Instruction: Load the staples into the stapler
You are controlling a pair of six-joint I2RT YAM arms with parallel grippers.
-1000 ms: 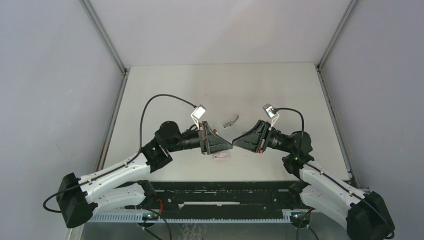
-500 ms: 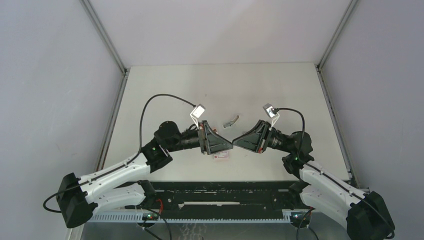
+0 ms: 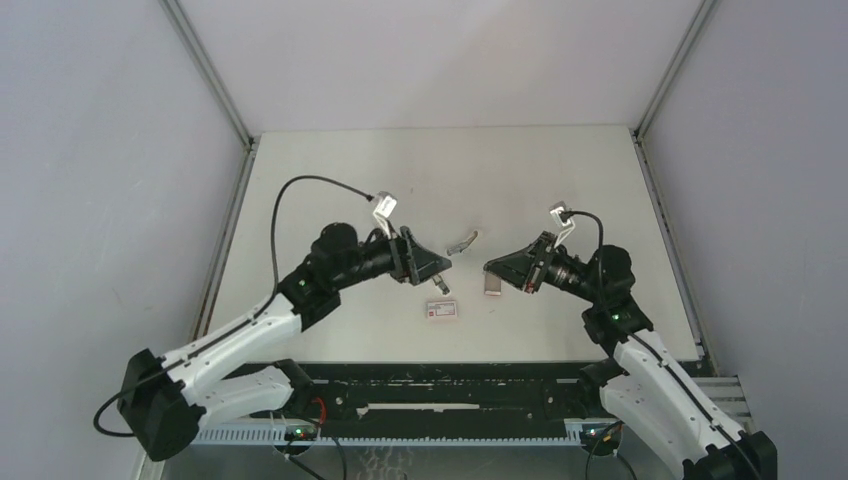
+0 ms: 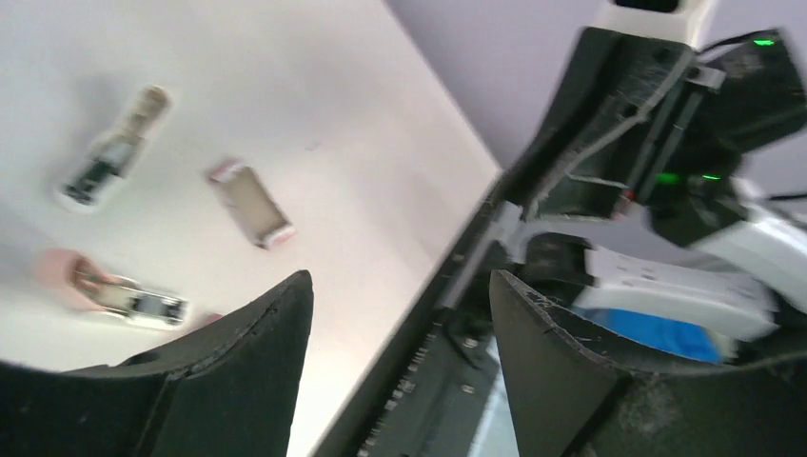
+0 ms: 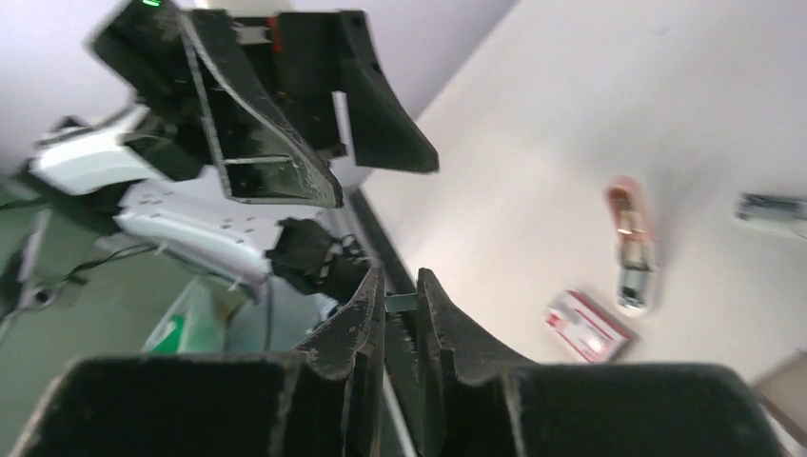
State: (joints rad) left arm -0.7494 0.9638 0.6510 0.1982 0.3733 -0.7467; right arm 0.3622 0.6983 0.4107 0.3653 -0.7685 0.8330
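A: The left gripper (image 4: 400,281) is springing open, empty, and the two are drawing apart.
B: The right gripper (image 5: 400,276) is pinching a thin strip (image 5: 402,303); staples (image 3: 493,286) and stapler (image 5: 628,249) are lying on the table (image 3: 560,180) below, still unloaded.

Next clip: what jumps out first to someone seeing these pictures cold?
The two grippers face each other above the middle of the table: the left gripper gapes wide open, the right gripper is pinched on a thin grey strip, probably staples. Below them lie a pink stapler and a red-labelled box.
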